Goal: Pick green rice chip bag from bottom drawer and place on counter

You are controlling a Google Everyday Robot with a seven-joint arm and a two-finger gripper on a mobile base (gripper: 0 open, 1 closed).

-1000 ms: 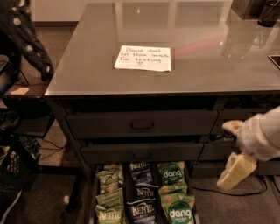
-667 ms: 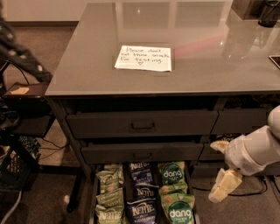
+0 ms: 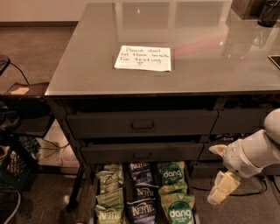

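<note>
The bottom drawer point(image 3: 93, 192) stands open below the cabinet with three rows of bags. Its right row holds green rice chip bags with the "dang" badge, one at the back point(image 3: 171, 173) and one at the front point(image 3: 180, 213). My gripper point(image 3: 219, 169) hangs on its white arm to the right of the drawer, level with the back bag and apart from it. It is open and empty, with one pale finger point(image 3: 217, 149) above and the other point(image 3: 223, 187) below. The glossy grey counter point(image 3: 210, 61) bears a white handwritten note point(image 3: 143, 57).
Pale olive Kettle bags point(image 3: 107, 180) fill the left row and dark blue Kettle bags point(image 3: 140, 171) the middle row. Two shallower drawers point(image 3: 142, 124) point(image 3: 142, 154) above are shut. A black crate and cables point(image 3: 11, 170) lie at the left. A dark object point(image 3: 267, 13) stands at the counter's back right.
My gripper and arm have moved down. The bags and the drawers have not moved.
</note>
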